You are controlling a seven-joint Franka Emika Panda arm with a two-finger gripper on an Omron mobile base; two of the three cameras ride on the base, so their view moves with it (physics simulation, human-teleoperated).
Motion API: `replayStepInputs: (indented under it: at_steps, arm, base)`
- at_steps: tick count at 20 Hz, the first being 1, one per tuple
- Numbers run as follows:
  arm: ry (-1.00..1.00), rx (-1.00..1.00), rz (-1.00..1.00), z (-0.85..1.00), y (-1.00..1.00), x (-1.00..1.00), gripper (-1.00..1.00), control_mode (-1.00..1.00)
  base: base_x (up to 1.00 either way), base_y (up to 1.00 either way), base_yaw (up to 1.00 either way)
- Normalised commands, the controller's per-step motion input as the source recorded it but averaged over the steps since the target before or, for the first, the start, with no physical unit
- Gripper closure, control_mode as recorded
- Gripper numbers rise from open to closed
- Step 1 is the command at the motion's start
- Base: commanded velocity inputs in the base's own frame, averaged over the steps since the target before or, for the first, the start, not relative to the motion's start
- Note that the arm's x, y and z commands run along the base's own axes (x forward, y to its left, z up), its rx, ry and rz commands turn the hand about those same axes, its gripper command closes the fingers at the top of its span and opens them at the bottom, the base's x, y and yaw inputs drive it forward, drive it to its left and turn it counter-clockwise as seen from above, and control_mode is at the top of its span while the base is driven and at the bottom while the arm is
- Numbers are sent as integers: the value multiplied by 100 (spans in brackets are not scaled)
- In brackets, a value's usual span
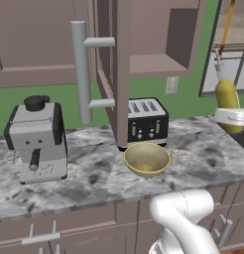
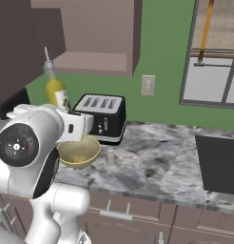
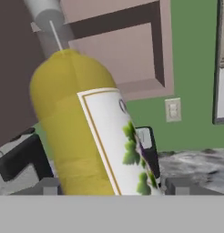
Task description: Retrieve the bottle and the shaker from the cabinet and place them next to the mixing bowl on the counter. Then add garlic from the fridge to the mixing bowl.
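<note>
The jaws are gripping the yellow bottle (image 3: 82,136), standing wide around its body. The mixing bowl (image 1: 147,158) and shaker (image 1: 174,157) are sitting on the table (image 1: 94,168) below them.

The bottle (image 3: 73,132) stands close in the foreground, yellow-bodied and tilted with its grey neck toward the upper left. A white label with a gold border and green leaf print covers its right side. Behind it, the open cabinet (image 3: 132,59) shows a mauve-brown interior with a darker frame. A pale wall outlet (image 3: 173,110) sits on the green wall to the right. Part of the grey marbled counter (image 3: 200,166) appears at lower right, beside the dark toaster (image 3: 148,145).
</note>
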Motion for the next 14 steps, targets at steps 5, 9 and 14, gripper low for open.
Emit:
replayStepInputs:
  at_steps: [5,9,14]
  arm:
    - [7,13,2,17,-34,14,100,-100]
    - [6,22,2,3,-26,-10,100,-100]
    - [12,7,21,-9,1,-16,100,-100]
  base:
    - [0,0,0]
    - [0,0,0]
    - [0,0,0]
